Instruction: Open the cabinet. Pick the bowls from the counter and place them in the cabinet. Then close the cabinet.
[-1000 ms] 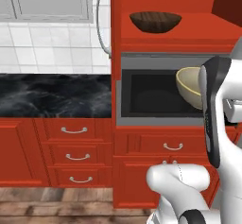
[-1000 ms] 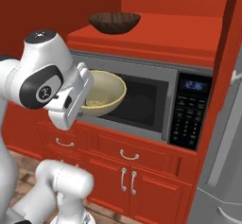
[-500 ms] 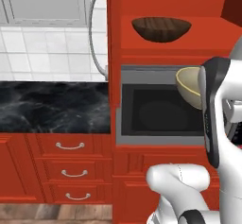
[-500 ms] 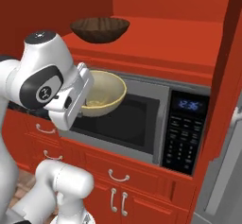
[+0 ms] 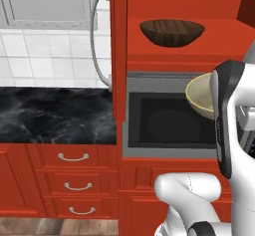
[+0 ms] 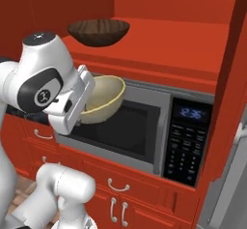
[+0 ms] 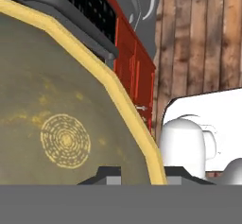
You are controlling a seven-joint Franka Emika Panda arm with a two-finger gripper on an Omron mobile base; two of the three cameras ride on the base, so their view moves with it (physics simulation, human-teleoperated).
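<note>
The gripper point(image 7: 136, 173) pinched the rim of the beige-yellow bowl point(image 6: 102, 99) in front of the microwave point(image 6: 144, 126). The brown wooden bowl point(image 5: 172, 32) sat near the front edge of the open cabinet point(image 5: 174, 56) floor.

Red cabinet shelf point(image 5: 149, 43), dark wood-grained bowl point(image 5: 172, 32) resting on it

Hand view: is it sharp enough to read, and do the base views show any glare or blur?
Hand view: sharp, but the yellow bowl sits so close that its rim runs out of frame. Left base view: flat, even light, no blur, a soft reflection in the microwave window. Right base view: crisp, the clock digits on the microwave readable, the brown bowl casting no visible shadow.
</note>
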